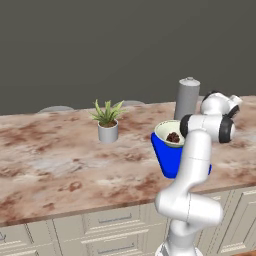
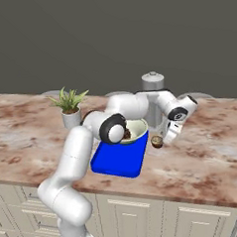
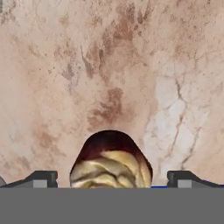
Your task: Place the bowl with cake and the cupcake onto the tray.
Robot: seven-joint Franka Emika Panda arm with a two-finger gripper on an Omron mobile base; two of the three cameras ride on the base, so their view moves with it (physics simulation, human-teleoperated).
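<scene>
The cream-white bowl point(image 2: 136, 130) sits on the far end of the blue tray point(image 2: 118, 160), with the dark cake point(image 1: 173, 136) inside it. The cupcake point(image 2: 156, 141), with a brown wrapper and pale swirled top, stands on the counter just right of the tray. My gripper point(image 2: 165, 138) hangs low right beside it. In the hand view the cupcake point(image 3: 110, 162) lies between my two fingertips point(image 3: 41, 178), which stand wide on either side without touching it. The gripper point(image 3: 113, 178) is open. My arm hides part of the bowl and tray point(image 1: 167, 157).
A grey canister point(image 2: 153, 86) stands behind the bowl. A small grey pot with a green plant point(image 1: 107, 129) is to the left. The marble counter point(image 1: 60, 165) ends at a front edge above cream cabinet drawers point(image 2: 146, 213).
</scene>
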